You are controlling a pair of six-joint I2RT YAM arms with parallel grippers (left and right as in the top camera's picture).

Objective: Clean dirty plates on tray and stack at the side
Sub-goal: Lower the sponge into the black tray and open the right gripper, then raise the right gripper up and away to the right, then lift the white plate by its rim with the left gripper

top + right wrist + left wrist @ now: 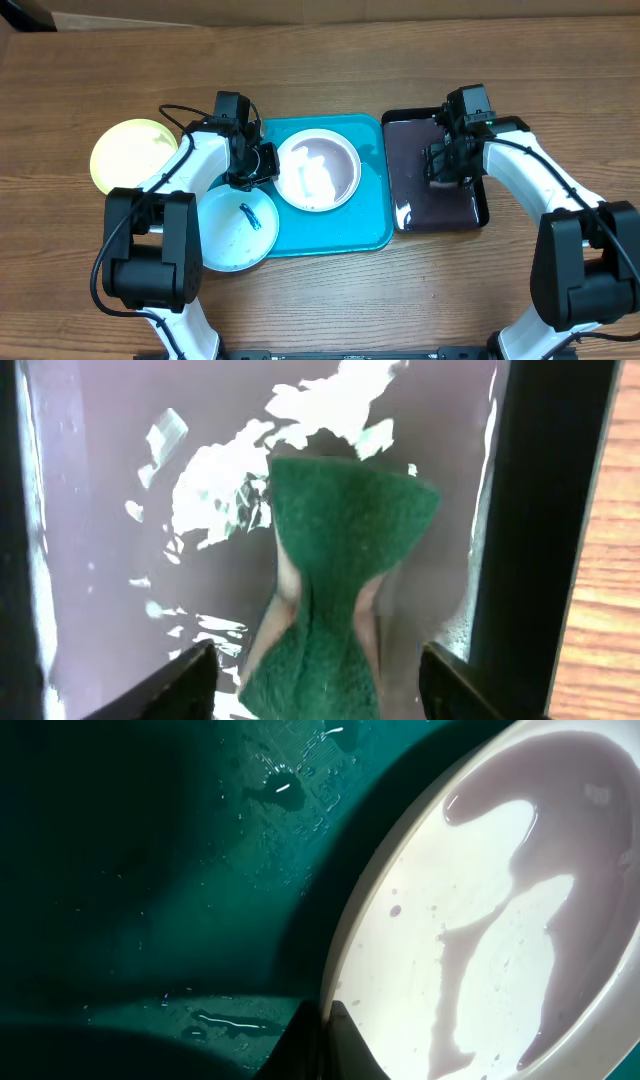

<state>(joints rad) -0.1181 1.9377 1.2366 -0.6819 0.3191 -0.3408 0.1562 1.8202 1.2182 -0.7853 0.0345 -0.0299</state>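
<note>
Nearest, the pale blue plate (232, 235) was seen overlapping the near-left corner of the tray (340, 235), a dark smear on it. Further in, the white plate (318, 172) was seen on the tray with purplish liquid pooled in it. The left gripper (262, 162) was pressed together at that plate's left rim. At the right, the right gripper (445, 165) was spread around the green sponge (340, 560) in the black tray (440, 215). Far left, the yellow plate (132, 155) was seen alone on the table. Nothing was stacked, so most of the work was judged to remain.

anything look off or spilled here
The pale blue plate sits askew, overlapping the turquoise tray's front-left rim, with a dark smear in it. The white plate on the tray holds a pool of purplish liquid.
</note>
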